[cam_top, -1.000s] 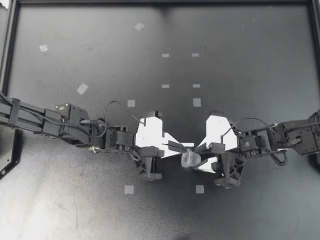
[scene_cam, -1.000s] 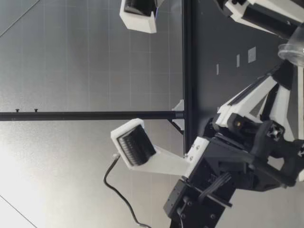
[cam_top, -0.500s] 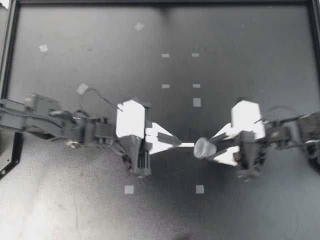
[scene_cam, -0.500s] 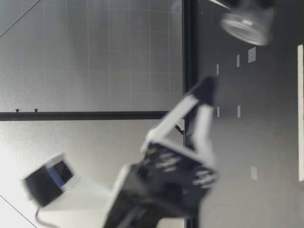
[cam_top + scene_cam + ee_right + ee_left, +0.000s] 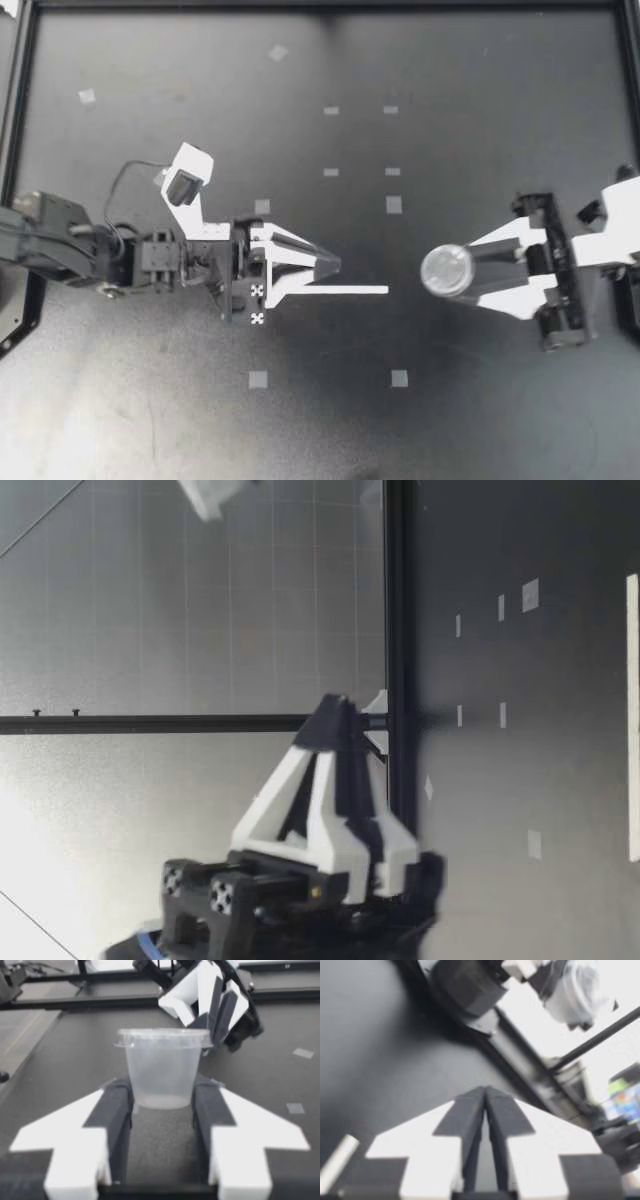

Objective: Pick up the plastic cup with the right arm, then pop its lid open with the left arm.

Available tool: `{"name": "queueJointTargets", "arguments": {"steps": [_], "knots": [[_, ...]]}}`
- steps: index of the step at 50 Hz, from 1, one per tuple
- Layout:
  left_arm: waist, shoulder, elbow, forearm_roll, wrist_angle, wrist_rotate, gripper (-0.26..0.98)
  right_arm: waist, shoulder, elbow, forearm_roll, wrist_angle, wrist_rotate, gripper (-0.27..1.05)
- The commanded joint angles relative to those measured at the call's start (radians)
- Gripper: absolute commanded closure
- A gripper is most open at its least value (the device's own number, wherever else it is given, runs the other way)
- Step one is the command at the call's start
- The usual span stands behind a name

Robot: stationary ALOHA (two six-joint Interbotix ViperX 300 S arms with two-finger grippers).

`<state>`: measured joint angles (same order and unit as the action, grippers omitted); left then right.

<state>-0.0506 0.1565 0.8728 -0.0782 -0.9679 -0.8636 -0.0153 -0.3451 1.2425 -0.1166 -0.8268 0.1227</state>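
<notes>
Right end effector grips a clear cup upright, seemingly mid-carry; left end effector closed, empty; keep cup level next

Even light from overhead falls on the dark table, which carries a pale sheen on its left part. The white shells of my left gripper and my right gripper glare. Beyond my left gripper, the left wrist view is washed out and blurred. In the right wrist view the clear cup is slightly blurred.

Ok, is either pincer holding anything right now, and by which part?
The right pincer holds the clear cup upright by its lower side walls, below the rim. The left pincer is shut on nothing.
</notes>
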Motion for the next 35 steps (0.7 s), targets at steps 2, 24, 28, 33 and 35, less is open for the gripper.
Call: {"name": "queueJointTargets", "arguments": {"steps": [2,24,28,33,35], "knots": [[0.003,0.028,-0.048,0.044,-0.051,-0.095,0.51,-0.006,0.075,-0.06,-0.006,-0.046,-0.014,0.41],[0.003,0.023,-0.104,0.094,-0.109,-0.267,-0.06,0.002,0.17,-0.091,-0.035,-0.179,-0.015,0.41],[0.003,0.023,-0.112,0.092,-0.109,-0.288,-0.05,0.002,0.173,-0.092,-0.034,-0.166,-0.02,0.41],[0.003,0.021,-0.123,0.094,-0.109,-0.296,-0.04,0.002,0.187,-0.098,-0.034,-0.16,-0.021,0.41],[0.003,0.021,-0.127,0.092,-0.112,-0.296,-0.04,0.002,0.196,-0.103,-0.035,-0.16,-0.021,0.41]]}}
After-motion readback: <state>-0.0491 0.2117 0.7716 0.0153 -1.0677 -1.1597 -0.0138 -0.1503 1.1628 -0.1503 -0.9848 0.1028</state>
